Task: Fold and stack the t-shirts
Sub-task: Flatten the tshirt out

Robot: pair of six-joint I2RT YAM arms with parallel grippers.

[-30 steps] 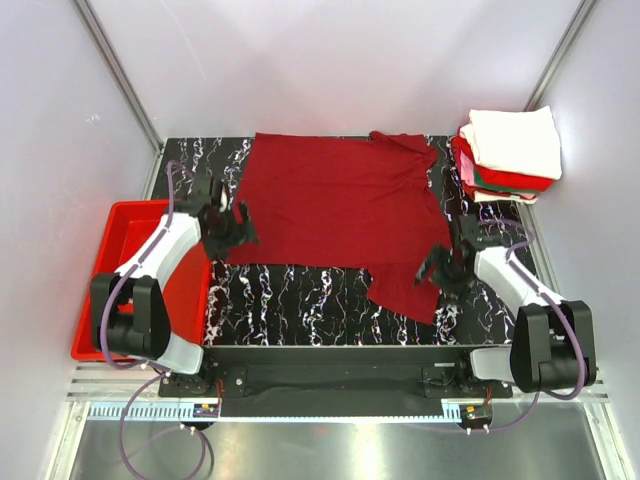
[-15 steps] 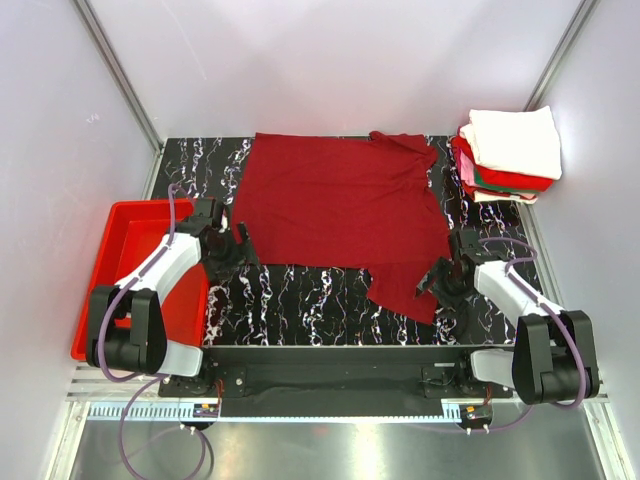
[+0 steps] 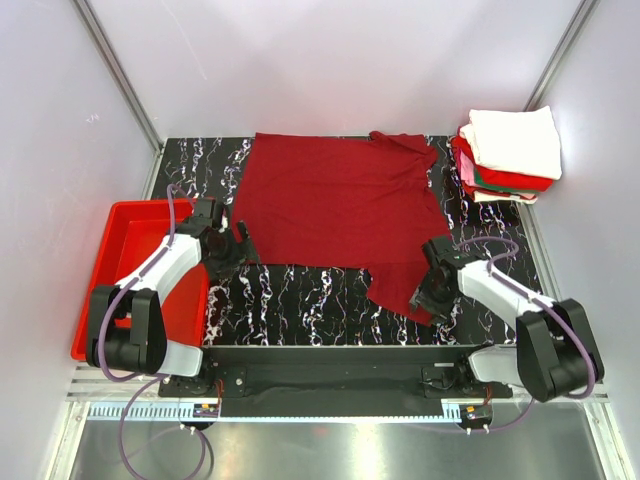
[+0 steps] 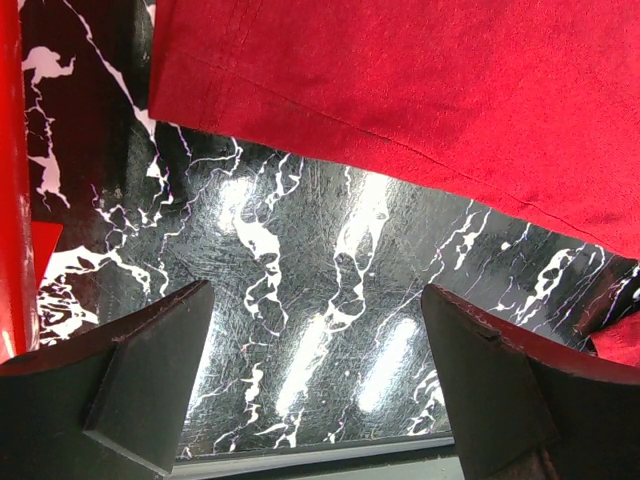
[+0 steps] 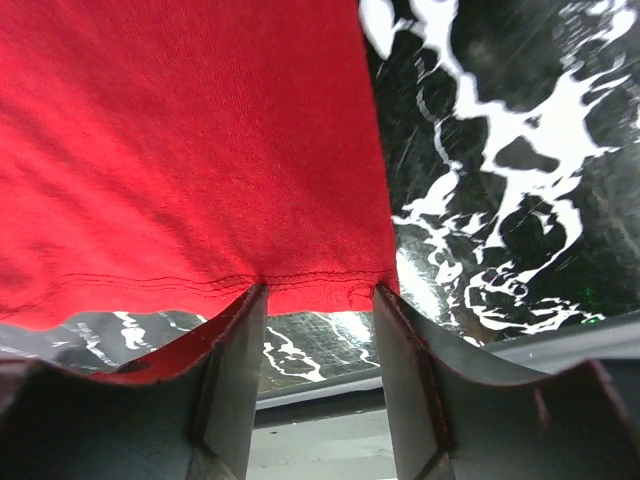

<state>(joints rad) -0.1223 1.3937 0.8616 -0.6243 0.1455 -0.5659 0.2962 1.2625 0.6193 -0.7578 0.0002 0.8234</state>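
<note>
A dark maroon t-shirt lies spread flat on the black marble table. One sleeve hangs toward the near right. A stack of folded t-shirts, white on top with red, green and pink edges below, sits at the back right. My left gripper is open just off the shirt's near left corner. In the left wrist view it hovers over bare table, with the shirt hem beyond the tips. My right gripper is open at the sleeve's near corner. In the right wrist view the sleeve hem lies at the tips of that gripper.
A rigid red plastic tray stands off the table's left side, beside my left arm; its edge shows in the left wrist view. Grey walls close in the back and sides. The table's near edge is just past my right fingertips.
My right gripper has moved left and nearer, from beside the sleeve onto its near corner. My left gripper shifted slightly toward the near side, then stayed still.
</note>
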